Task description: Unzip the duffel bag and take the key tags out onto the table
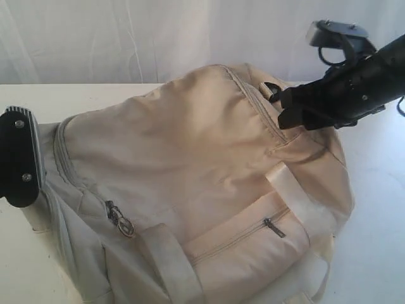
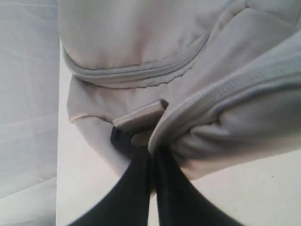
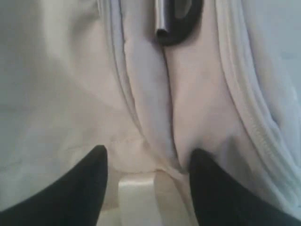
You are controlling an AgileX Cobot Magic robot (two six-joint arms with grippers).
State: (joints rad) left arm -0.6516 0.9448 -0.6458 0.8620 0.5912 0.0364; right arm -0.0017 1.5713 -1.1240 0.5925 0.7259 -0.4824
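Observation:
The cream duffel bag point(image 1: 190, 158) lies across the white table point(image 1: 380, 221), with its grey zippers closed. My left gripper point(image 2: 153, 153) is shut on a fold of the duffel bag's end fabric point(image 2: 197, 141), beside a zipper seam point(image 2: 141, 75). In the exterior view only that arm's black wrist point(image 1: 19, 155) shows, at the bag's left end. My right gripper point(image 3: 148, 157) stands open just over the bag's top near a black D-ring point(image 3: 181, 26) and a pale strap point(image 3: 136, 193); nothing is between its fingers point(image 3: 96, 169). The key tags are hidden.
A zipper pull with a metal ring point(image 1: 121, 223) hangs at the bag's front left. The side pocket's zipper pull point(image 1: 274, 227) lies on the front face. A white curtain point(image 1: 126, 38) hangs behind the table.

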